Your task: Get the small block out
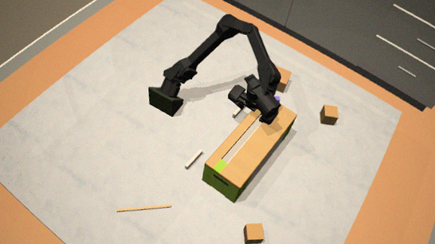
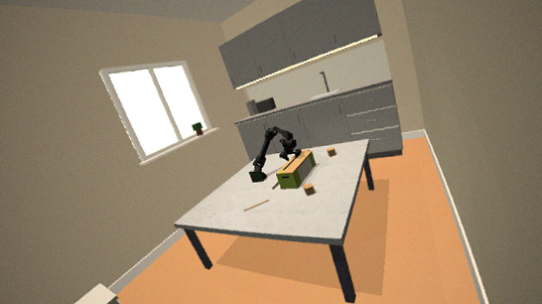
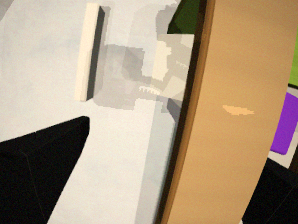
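The long box [image 1: 263, 142] [image 2: 290, 178] has an orange top with a lengthwise slot, green ends and a clear front. In the wrist view, its front top strip [image 3: 225, 125] runs between my fingers. A purple block [image 3: 286, 125] shows through the slot, just ahead of my right fingertip and near the green end; whether they touch is unclear. The top and exterior views do not show the block inside. My gripper [image 1: 251, 108] [image 2: 290, 154] [image 3: 159, 135] is open and empty, at the box's far part. One finger is over the table in front, the other at the slot.
White sticks [image 1: 194, 159] [image 3: 87, 50] lie before the box. A thin rod [image 1: 144, 208] [image 2: 256, 205] lies farther off. Orange cubes [image 1: 254, 233] [image 1: 329, 114] [image 2: 308, 188] [image 2: 331, 151] and a larger orange block [image 1: 284, 77] stand around it. A small violet patch [image 1: 277, 98] shows past its far end.
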`<state>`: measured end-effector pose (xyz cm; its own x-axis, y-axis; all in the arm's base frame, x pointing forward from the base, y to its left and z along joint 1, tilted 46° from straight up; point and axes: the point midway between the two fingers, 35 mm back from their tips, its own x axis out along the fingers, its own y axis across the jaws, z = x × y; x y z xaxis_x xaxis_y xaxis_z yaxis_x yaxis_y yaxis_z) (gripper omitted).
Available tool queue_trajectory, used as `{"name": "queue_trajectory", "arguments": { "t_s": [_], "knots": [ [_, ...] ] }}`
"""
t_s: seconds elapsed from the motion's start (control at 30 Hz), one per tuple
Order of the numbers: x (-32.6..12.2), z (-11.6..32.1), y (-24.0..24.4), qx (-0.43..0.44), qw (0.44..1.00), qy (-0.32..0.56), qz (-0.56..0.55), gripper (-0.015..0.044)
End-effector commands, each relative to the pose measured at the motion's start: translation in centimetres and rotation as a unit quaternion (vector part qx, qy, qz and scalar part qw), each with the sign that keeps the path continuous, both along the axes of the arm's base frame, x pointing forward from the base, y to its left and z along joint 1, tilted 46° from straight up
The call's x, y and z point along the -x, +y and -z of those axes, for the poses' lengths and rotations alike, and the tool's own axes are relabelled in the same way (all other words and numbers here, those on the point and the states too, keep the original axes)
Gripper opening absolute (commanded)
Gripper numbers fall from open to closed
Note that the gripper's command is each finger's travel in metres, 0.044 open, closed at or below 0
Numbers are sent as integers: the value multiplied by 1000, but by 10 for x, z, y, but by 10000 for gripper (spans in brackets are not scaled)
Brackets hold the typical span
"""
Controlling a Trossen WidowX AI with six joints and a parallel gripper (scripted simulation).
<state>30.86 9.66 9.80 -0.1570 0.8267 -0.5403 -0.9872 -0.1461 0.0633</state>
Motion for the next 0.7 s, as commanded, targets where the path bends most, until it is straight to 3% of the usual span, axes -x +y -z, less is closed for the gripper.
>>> {"name": "queue_trajectory", "arguments": {
  "t_s": [0.0,0.33,0.67],
  "knots": [
    [0,-7,7,-2,1000,-2,-1,400],
    [-2,-13,9,0,1000,-2,1,400],
    [-23,48,-121,13,1000,1,26,400]
  ]
}}
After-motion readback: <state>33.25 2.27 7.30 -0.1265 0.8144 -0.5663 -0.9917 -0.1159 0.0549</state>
